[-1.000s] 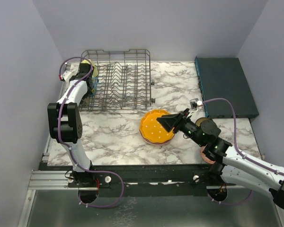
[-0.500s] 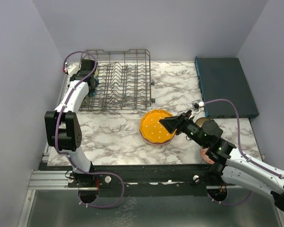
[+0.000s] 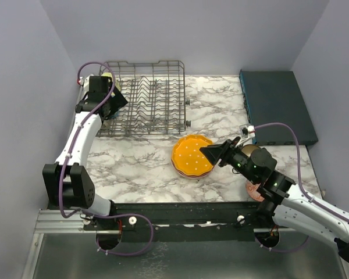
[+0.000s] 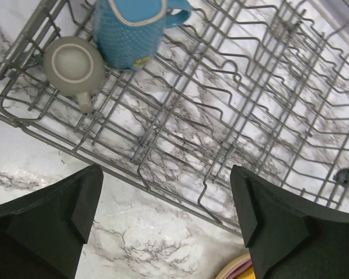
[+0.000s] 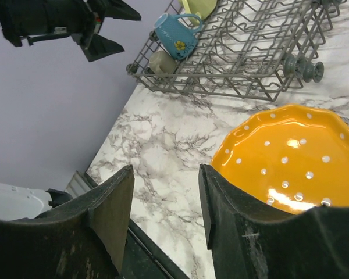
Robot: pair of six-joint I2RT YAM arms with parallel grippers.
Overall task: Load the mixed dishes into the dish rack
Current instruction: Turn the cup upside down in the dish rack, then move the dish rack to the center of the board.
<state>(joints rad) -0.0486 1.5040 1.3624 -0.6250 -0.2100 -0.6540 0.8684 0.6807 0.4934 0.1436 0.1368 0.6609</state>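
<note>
Left gripper hangs over the left end of the dish rack, wide open and empty. We count a grey mug, blue mug and yellow mug inside, so we judge the mugs done. Orange plate lies flat on the table, not yet loaded. Right gripper is at its right rim, fingers apart with nothing between, and something pink sits half hidden at the near right edge.

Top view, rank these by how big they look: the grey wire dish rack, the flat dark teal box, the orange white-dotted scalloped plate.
1. Largest, too alike to rank apart: grey wire dish rack and flat dark teal box.
2. Clearly smallest: orange white-dotted scalloped plate, its right edge hidden by the arm.
</note>
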